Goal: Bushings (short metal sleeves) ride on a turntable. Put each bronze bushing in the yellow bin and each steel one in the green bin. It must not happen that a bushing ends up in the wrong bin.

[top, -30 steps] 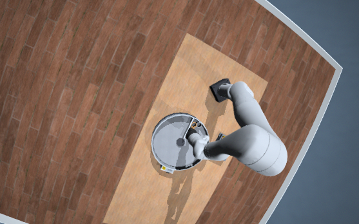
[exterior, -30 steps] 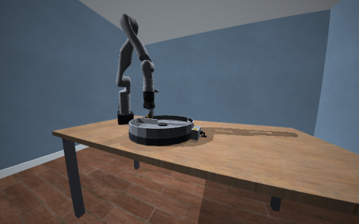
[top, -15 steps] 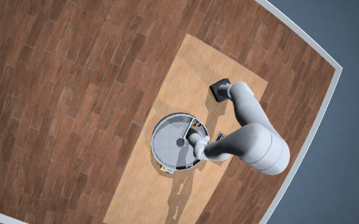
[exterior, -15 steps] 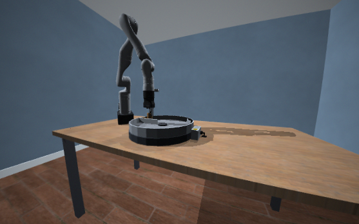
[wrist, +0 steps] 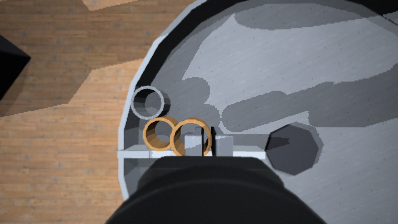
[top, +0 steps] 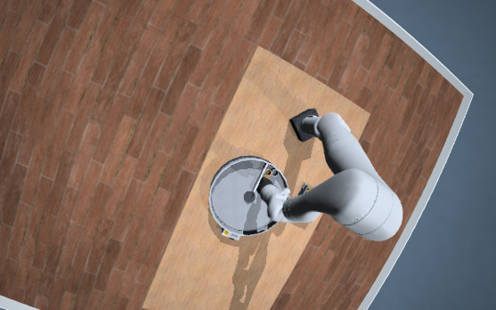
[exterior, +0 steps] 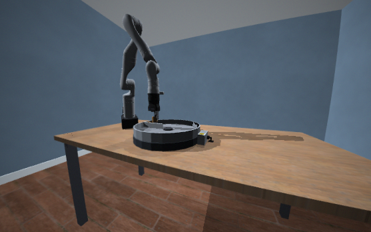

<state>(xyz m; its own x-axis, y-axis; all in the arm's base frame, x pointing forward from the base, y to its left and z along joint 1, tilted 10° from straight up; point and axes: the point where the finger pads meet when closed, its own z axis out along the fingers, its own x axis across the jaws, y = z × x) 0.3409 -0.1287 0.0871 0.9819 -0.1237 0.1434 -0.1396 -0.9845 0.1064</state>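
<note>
My gripper (wrist: 207, 137) (exterior: 156, 118) is shut on the wall of a bronze bushing (wrist: 191, 120) (exterior: 154, 119), one finger inside the ring and one outside. In the exterior view this bushing shows just above the far rim of the turntable (top: 231, 191) (exterior: 166, 137) (wrist: 310, 55). A second bronze bushing (wrist: 145, 135) stands on the turntable left of the held one in the wrist view, by the divider. A steel bushing (wrist: 162, 104) stands beyond it near the rim. The yellow and green bins cannot be made out.
A pale divider (top: 260, 178) (wrist: 135, 154) runs from the turntable's hub (top: 249, 197) (wrist: 294, 149) to its rim. A box with a crank (top: 231, 233) (exterior: 202, 137) sits at its side. A grey thing with a yellow patch (top: 305, 189) is partly hidden by the arm.
</note>
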